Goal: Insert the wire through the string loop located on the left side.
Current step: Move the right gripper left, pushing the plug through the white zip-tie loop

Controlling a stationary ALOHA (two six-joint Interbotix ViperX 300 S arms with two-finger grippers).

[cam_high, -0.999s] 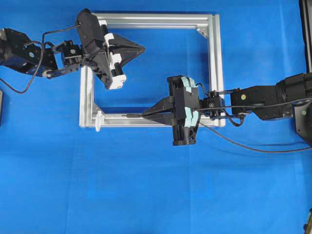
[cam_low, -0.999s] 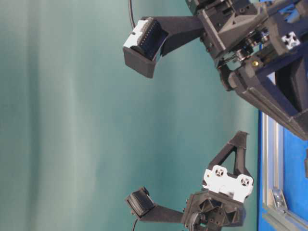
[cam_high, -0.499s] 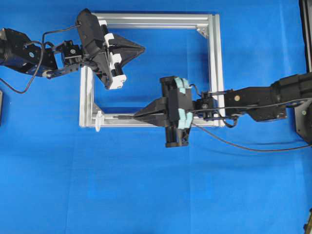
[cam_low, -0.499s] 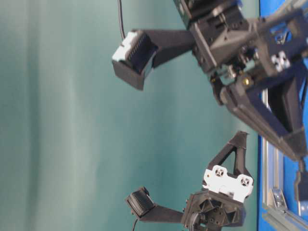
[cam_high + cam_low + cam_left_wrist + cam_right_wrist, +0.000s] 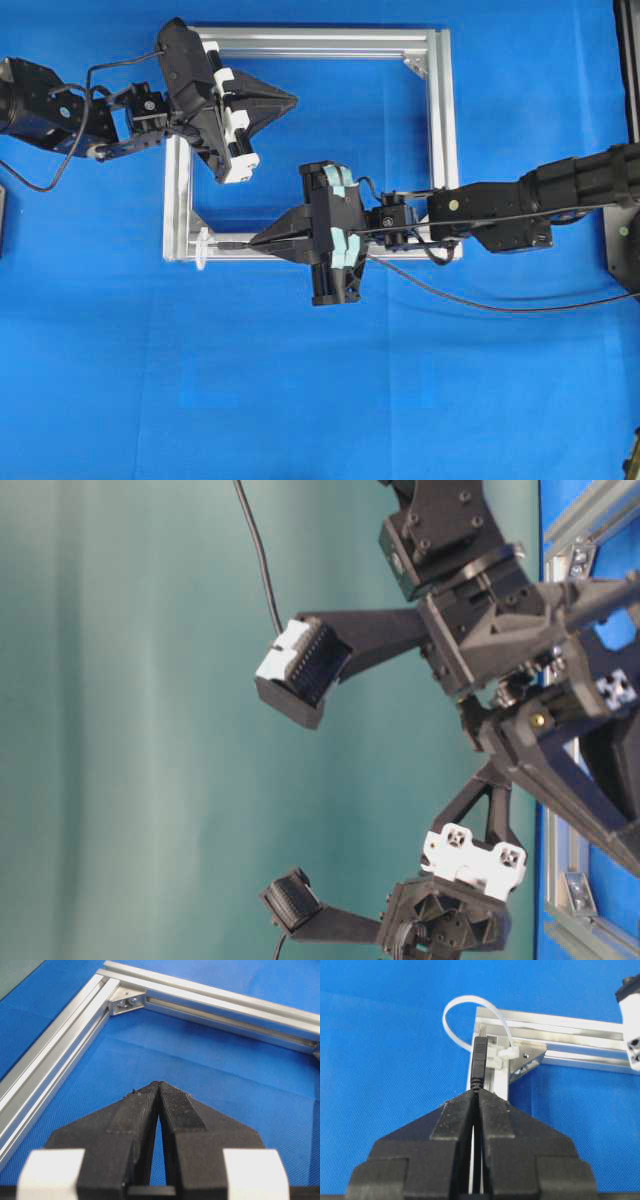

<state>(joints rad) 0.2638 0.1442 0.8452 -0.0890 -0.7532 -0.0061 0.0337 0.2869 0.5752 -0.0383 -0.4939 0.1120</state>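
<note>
Alignment first: the wire sticks straight out ahead of our right gripper, fingers pinched fully together on it just behind the plug, and its long axis runs along the near rail of the aluminium frame toward the left corner. The string loop sits at that near-left corner, dead ahead of the plug. In the right wrist view the plug tip lies at the loop's opening, slightly right of its centre; we can't tell whether it has crossed the loop's plane yet. In the overhead view the loop is a tiny white tab at the corner, the plug tip reaching it from the right, with no gap as far as we can see. The right arm is clearly nearer; our left gripper hovers over the far-left part of the frame, well apart from the loop, fingers shut on nothing. Materials: the loop is a thin, smooth white plastic tie, arched and standing open, likely springy and easy to knock aside. The plug is slim, dark and rigid with a thinner tip; the black cable trailing back over the desk belongs to the arm. The frame is slotted silver extrusion on blue cloth. We judge the next move to be a straight push left, nudged slightly to centre the tip in the loop.
</note>
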